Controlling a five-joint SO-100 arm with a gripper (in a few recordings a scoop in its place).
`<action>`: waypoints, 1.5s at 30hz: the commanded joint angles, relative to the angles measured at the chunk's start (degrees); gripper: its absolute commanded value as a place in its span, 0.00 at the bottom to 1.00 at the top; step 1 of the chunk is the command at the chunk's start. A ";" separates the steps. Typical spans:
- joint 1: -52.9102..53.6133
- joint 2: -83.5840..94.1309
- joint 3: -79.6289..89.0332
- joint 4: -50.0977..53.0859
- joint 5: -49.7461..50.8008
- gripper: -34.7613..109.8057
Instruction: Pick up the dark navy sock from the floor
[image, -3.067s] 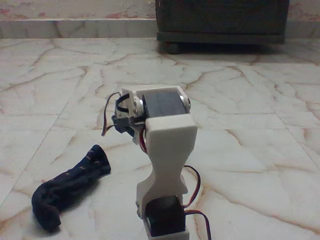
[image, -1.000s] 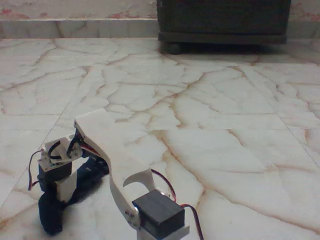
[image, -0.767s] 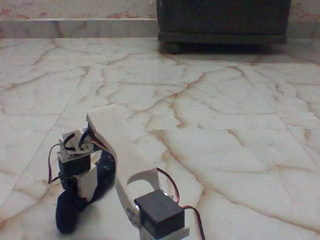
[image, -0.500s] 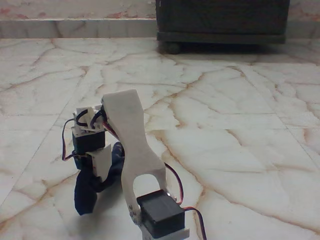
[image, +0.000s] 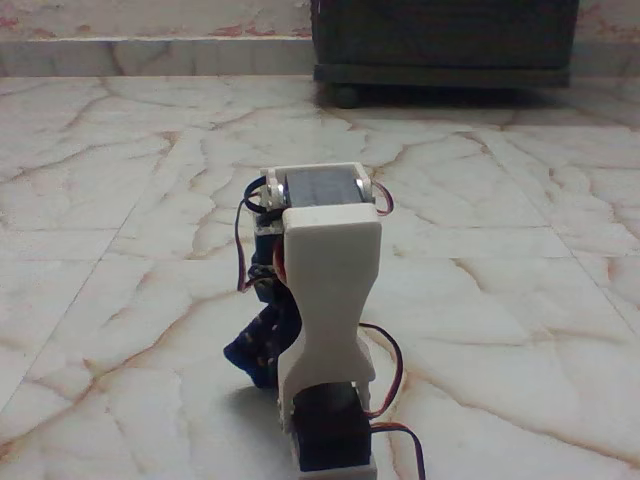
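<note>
Glossy cream marble floor (image: 500, 300) with a dark cabinet (image: 445, 45) behind. The white arm (image: 328, 300) hides the tool; its opening cannot be told. The dark navy sock (image: 262, 345) hangs beside the arm, lower end near the floor.

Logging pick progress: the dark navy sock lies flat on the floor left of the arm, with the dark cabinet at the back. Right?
Not quite. In the fixed view the dark navy sock hangs lifted behind the white arm, not flat on the floor. The dark cabinet is at the back.
</note>
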 joint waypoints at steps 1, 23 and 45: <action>1.85 5.01 1.76 -0.79 -3.43 0.24; 14.50 36.12 33.05 -17.05 -20.83 0.24; 13.45 37.35 56.60 -85.34 -25.22 0.24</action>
